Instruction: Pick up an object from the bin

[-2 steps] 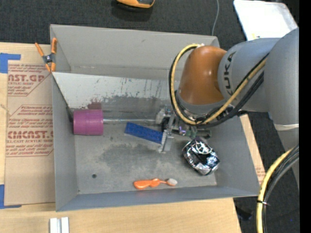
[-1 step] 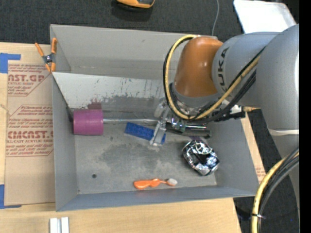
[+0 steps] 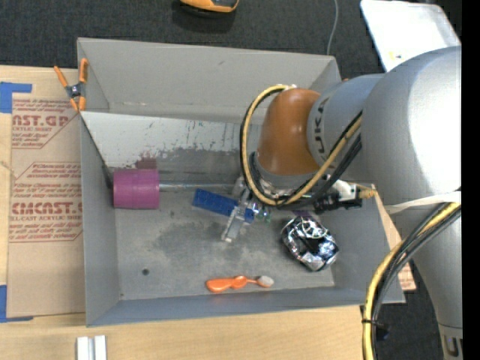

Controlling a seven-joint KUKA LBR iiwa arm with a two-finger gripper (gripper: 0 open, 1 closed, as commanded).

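Note:
My gripper [image 3: 232, 229] hangs below the orange wrist cover, low over the middle of the bin floor. A flat blue bar [image 3: 214, 202] lies just to its upper left, and its right end runs in under the gripper. A crumpled black and white packet [image 3: 308, 244] lies to the right of the gripper, apart from it. An orange stick with a pale tip [image 3: 238, 282] lies on the floor nearer the front wall.
A purple cylinder [image 3: 136, 189] lies on its side against the left wall. The arm and its cables cover the bin's right rear part. Bare floor shows between the purple cylinder and the orange stick.

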